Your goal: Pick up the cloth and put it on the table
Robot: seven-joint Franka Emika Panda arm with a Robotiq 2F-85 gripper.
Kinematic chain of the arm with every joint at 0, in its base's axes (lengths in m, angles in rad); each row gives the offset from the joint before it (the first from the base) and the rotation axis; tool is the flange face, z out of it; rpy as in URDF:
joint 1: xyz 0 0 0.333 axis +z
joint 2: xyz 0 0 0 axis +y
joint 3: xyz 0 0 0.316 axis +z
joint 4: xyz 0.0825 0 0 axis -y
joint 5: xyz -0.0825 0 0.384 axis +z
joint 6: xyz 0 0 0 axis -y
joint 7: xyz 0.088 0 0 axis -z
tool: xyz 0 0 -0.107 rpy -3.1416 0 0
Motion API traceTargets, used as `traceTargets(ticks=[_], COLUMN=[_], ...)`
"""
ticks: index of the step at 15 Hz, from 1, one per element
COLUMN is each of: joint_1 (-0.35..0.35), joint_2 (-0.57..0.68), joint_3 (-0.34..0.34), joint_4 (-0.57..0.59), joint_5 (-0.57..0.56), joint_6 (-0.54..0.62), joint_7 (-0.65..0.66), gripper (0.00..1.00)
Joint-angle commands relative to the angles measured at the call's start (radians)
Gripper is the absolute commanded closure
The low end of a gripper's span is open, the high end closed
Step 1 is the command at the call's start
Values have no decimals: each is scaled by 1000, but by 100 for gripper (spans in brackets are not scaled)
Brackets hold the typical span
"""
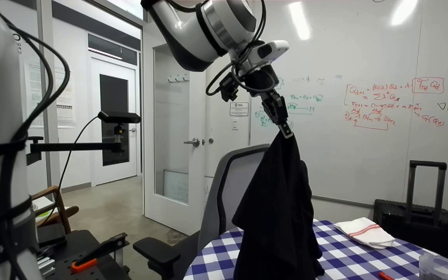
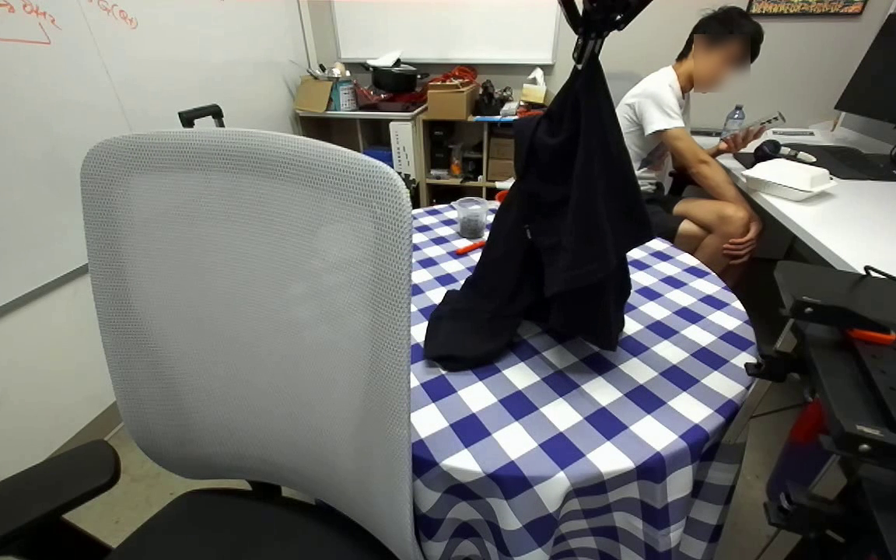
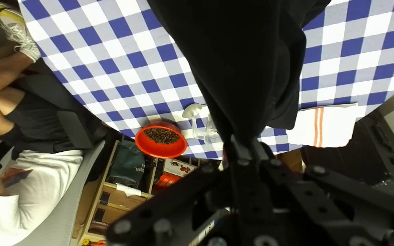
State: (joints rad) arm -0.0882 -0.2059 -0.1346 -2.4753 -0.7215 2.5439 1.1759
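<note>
Whiteboard (image 1: 358,155): wall-mounted; red and green handwriting (image 1: 393,105); light reflections (image 1: 300,20).
Door (image 1: 174,130): glass panel, lever handle (image 1: 193,142).
Floor (image 1: 103,199): smooth, greyish.
Office chair (image 2: 250,299): grey mesh back, black seat.
Desk (image 2: 895,225): white top, dark monitor (image 2: 895,74) above.

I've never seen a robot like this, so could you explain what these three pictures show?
The machine is a robot arm. Two pictures come from cameras standing away from it; the third is taken from its wrist, looking down past its fingers. Those are closed on the top of a dark cloth, which hangs over the checked table; in an exterior view its lower end seems to touch it. Also on the table are a white towel with red stripes, a clear container, a slim red item I can't identify and, near the edge, a red bowl of what look like brown beans.
</note>
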Motion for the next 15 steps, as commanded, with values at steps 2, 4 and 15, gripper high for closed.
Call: traceTargets(ticks=[2,4,15], joint_1=[-76,-106,-79], joint_2=[70,153,272], joint_3=[76,83,27], joint_4=[48,117,205], joint_5=[-104,-217,-327], joint_6=[8,-2,-16], joint_7=[155,317,487], gripper=[64,49,28])
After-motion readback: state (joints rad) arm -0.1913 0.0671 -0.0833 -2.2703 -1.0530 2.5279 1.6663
